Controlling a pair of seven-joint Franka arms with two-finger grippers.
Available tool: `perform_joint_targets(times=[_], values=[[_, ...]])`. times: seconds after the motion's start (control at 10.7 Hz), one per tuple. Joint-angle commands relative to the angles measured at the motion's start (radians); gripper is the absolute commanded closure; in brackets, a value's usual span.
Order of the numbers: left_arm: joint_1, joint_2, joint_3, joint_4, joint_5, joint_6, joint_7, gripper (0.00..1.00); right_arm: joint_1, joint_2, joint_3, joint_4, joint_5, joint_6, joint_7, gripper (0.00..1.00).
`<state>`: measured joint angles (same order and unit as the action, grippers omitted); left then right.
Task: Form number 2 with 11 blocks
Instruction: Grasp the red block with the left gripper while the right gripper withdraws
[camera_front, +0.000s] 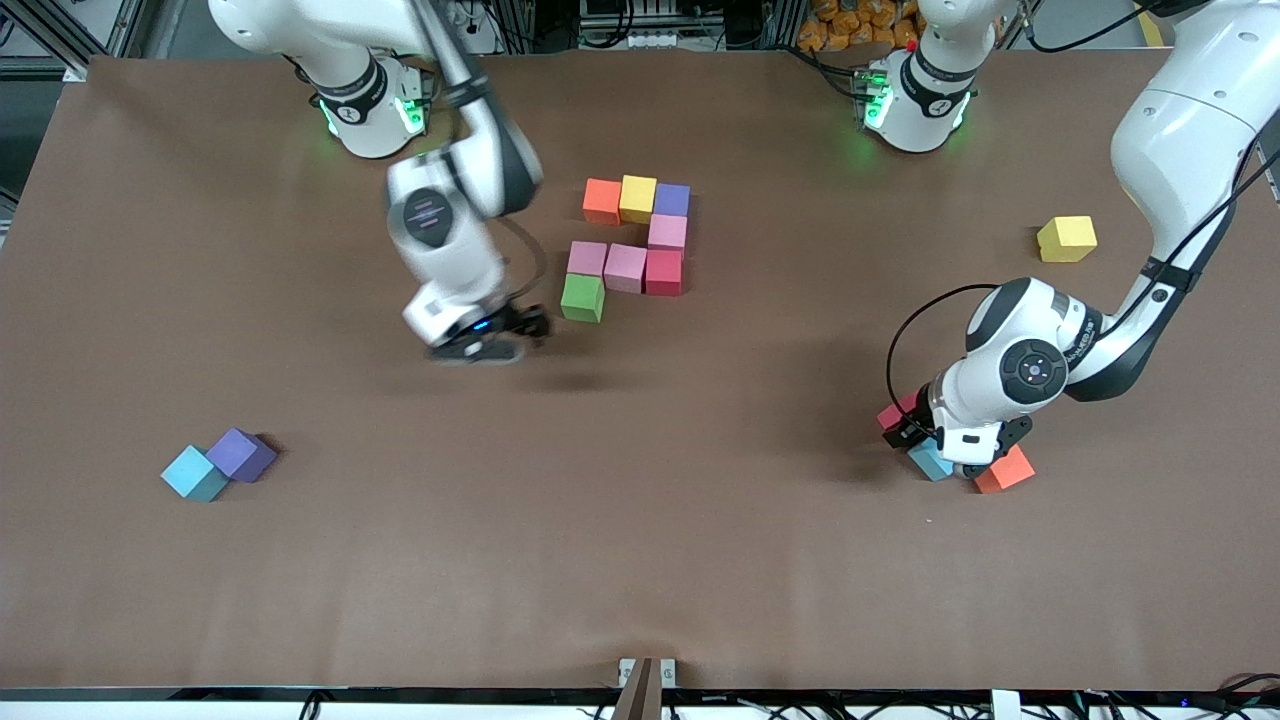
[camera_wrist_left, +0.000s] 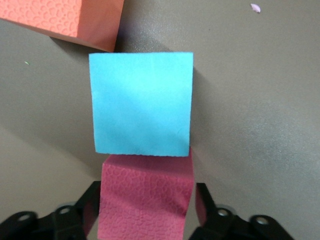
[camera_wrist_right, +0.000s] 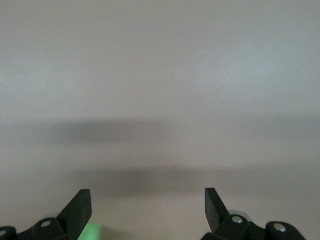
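The partly built number 2 (camera_front: 636, 245) is lying on the brown table (camera_front: 640, 560), in the middle and closer to the robots' bases. Its row nearest to the bases is made of an orange block (camera_front: 602, 200), a yellow block (camera_front: 638, 198) and a purple block (camera_front: 672, 199). Under the purple one a pink block (camera_front: 667, 232) is sitting. The next row has two pink blocks (camera_front: 606, 264) and a red block (camera_front: 664, 272). A green block (camera_front: 583, 297) is touching the outer pink one, on the side nearer to the front camera.

The right pincer (camera_front: 500, 335) is hovering over bare table just beside the green block, toward the right arm's end. Its fingers (camera_wrist_right: 80, 210) are standing wide apart and are holding nothing.

The left pincer (camera_front: 925, 425) is down at a small group of blocks toward the left arm's end of the table. Its fingers (camera_wrist_left: 90, 205) are standing on both sides of a dark red block (camera_wrist_left: 146, 195); I cannot tell if they are already pressing it. A light blue block (camera_wrist_left: 141, 102) is touching this red block, and a second orange block (camera_front: 1005, 470) is lying just beside the blue one.

A second yellow block (camera_front: 1066, 239) is lying alone, closer to the left arm's base. Near the right arm's end, closer to the front camera, another light blue block (camera_front: 194, 474) and another purple block (camera_front: 241, 454) are touching each other.
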<state>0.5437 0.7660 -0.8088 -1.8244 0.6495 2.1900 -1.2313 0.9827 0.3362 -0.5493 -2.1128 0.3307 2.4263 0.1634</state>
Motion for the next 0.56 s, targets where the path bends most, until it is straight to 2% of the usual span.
perform_joint_targets(times=[0.0, 0.09, 0.28, 0.47], values=[[0.01, 0.006, -0.006, -0.009, 0.027, 0.014, 0.041, 0.5, -0.178, -0.048, 0.019, -0.003, -0.007, -0.042, -0.329, 0.0], [0.007, 0.006, -0.006, -0.009, 0.025, 0.013, 0.065, 0.71, -0.249, -0.039, 0.02, 0.011, -0.007, -0.041, -0.501, 0.0], [-0.005, 0.004, -0.007, -0.007, 0.015, 0.013, 0.064, 0.73, -0.378, -0.007, 0.043, 0.049, -0.002, -0.032, -0.722, 0.0], [-0.1, -0.002, -0.007, 0.011, 0.012, 0.011, 0.04, 0.78, -0.493, 0.035, 0.092, 0.1, -0.002, -0.033, -0.884, 0.0]])
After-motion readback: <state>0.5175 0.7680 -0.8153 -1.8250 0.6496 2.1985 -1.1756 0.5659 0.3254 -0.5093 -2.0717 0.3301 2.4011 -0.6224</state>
